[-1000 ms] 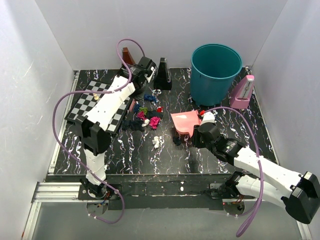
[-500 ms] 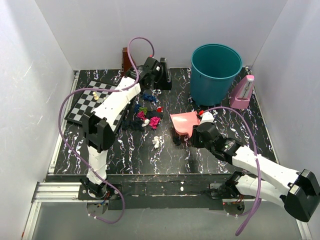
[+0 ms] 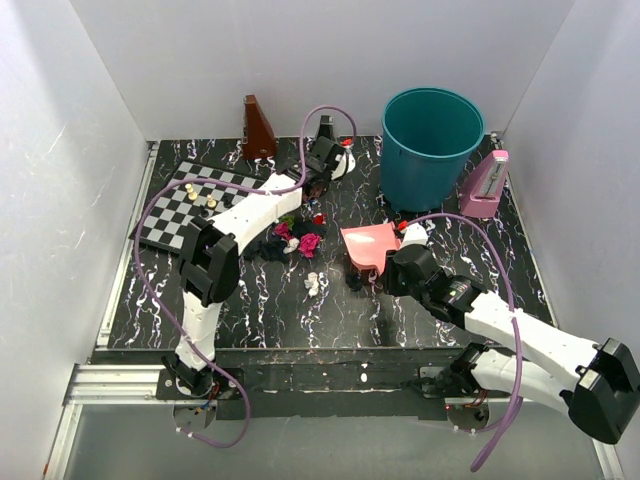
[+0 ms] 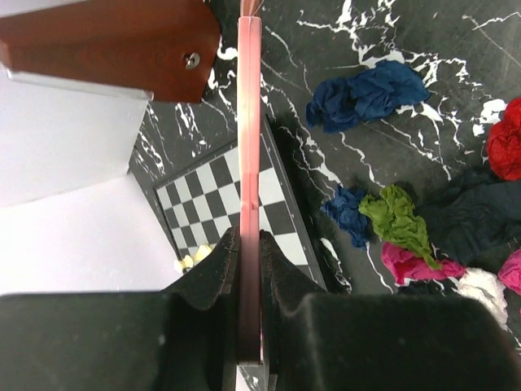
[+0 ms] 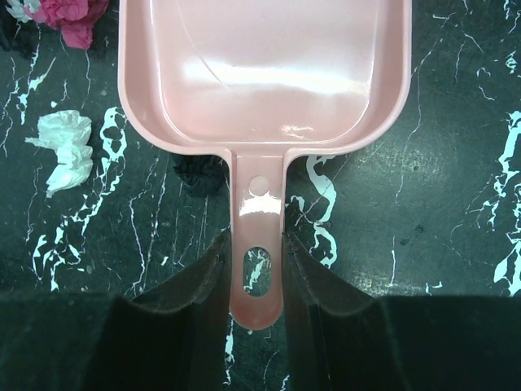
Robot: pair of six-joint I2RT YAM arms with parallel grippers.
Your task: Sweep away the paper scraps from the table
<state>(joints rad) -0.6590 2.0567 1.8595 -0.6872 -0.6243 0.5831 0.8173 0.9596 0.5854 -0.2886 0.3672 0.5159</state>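
Jaws on the left arm clamp a pink brush [image 4: 249, 163]; right jaws grip the pink dustpan [image 5: 264, 73] by its handle. Paper scraps [image 3: 292, 236] cluster on the worktop [image 3: 270, 310] at the dustpan's nine o'clock.

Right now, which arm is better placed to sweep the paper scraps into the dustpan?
Left: the left pincer is clamped on the pink brush beside the paper scraps. The right pincer only holds the empty dustpan by its handle.
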